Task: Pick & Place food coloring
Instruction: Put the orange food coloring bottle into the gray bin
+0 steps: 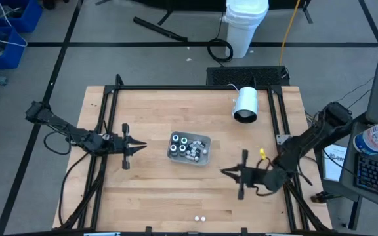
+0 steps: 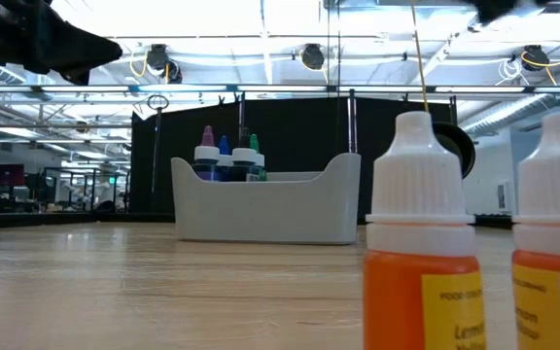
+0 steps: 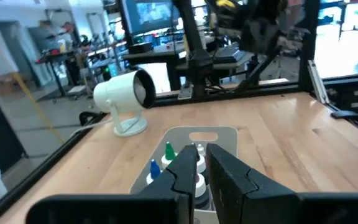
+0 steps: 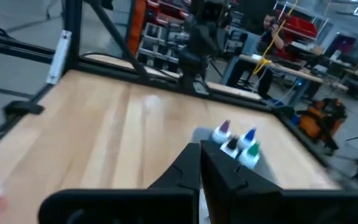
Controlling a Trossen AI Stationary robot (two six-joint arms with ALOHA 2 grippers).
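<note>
The left hand [image 1: 140, 146] is parked just left of the tray [image 1: 204, 140], fingers only a sliver apart, nothing held. Four of the food coloring bottles [image 1: 186, 147] are stood upright in that tray mid-bench, caps up. Behind the tray, a white lamp [image 1: 245, 105] is standing on its base. Two more bottles [image 1: 199, 217] are left loose at the bench's front edge, well apart from the tray. The right hand [image 1: 226, 172] is found right of the tray, fingers pressed shut, empty.
</note>
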